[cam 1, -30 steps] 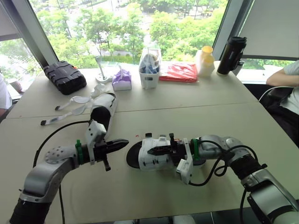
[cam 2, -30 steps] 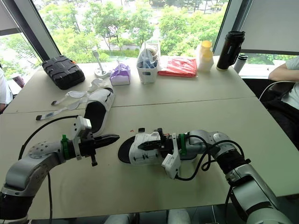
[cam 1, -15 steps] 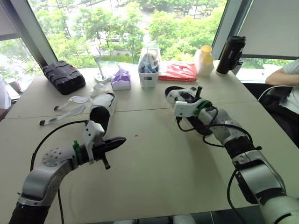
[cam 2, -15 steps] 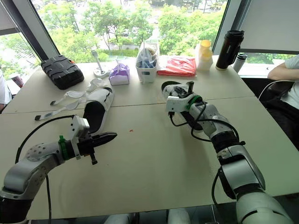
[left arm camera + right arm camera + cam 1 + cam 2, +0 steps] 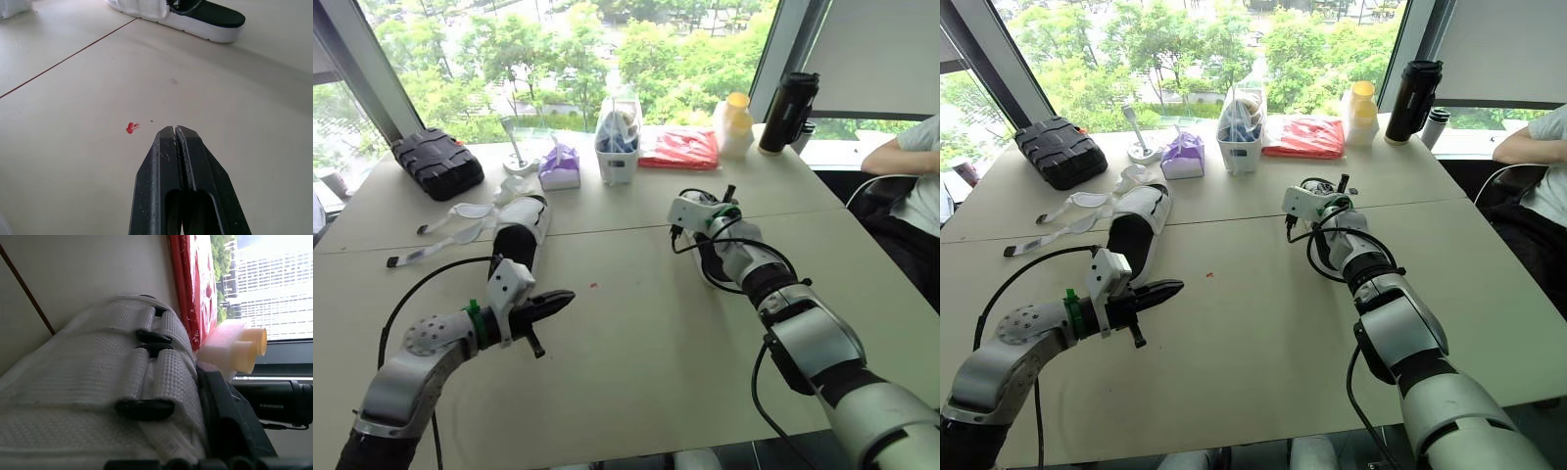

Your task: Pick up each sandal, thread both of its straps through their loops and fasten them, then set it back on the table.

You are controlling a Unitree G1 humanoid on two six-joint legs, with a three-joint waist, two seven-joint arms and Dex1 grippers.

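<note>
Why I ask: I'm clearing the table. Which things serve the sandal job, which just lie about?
Job: fastened white woven-strap sandal, unfastened white sandal with loose straps.
Lying about: black ribbed case, purple tissue pack, white basket, red packet, yellow-capped bottle, black flask.

Pale beige table (image 5: 636, 352), two tops joined at a seam, beside the window.
On it lay a white sandal with loose straps (image 5: 521, 227), a second white sandal with fastened straps (image 5: 215, 22) and a small red speck (image 5: 132, 128). Along the far edge stood a black ribbed case (image 5: 437, 163), purple tissue pack (image 5: 560, 168), white plastic caddy (image 5: 618, 147), red packet (image 5: 683, 150), yellow-capped bottle (image 5: 735, 125) and black flask (image 5: 779, 113).
</note>
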